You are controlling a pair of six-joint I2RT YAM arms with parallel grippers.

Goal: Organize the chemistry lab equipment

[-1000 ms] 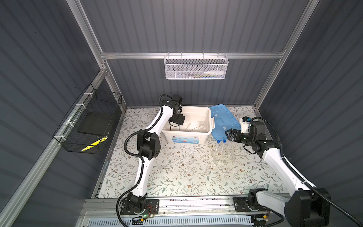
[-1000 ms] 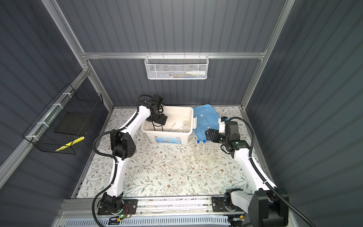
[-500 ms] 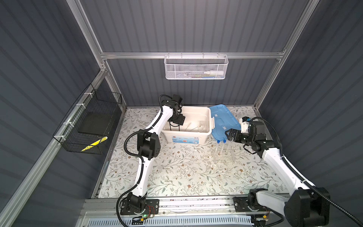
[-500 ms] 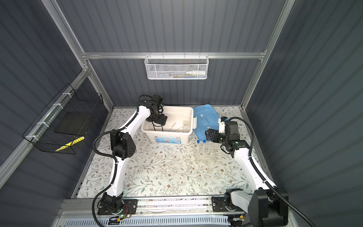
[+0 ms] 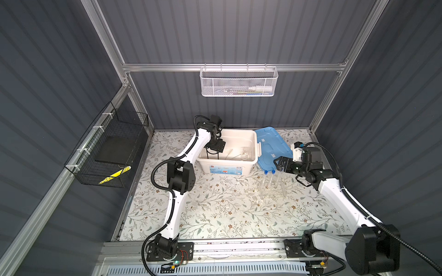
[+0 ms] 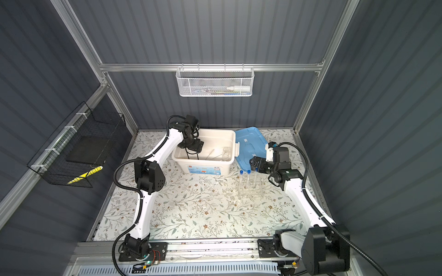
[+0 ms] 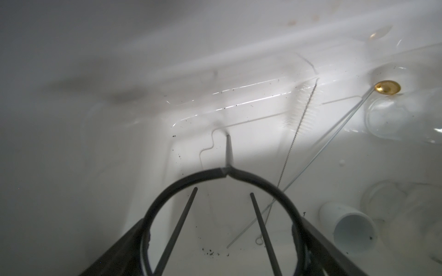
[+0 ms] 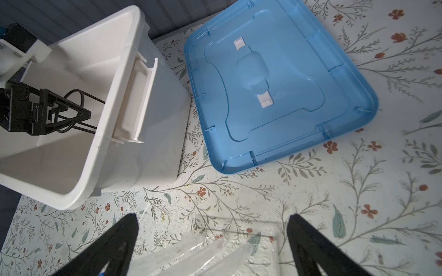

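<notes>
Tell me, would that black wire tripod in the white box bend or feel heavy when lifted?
Probably stiff: the black wire tripod looks undistorted in the left tool. Likely light, being only thin wire. Its long legs might snag the brush lying beside them.

Open white storage box [image 5: 227, 167] at far middle of floral table cover [image 5: 227, 215]. Blue lid [image 5: 270, 143] lying just right of it. White mesh basket [image 5: 238, 82] hung on far wall, small white bottle lying inside. Black wire basket [image 5: 107, 153] on left wall, dark slab within.
</notes>
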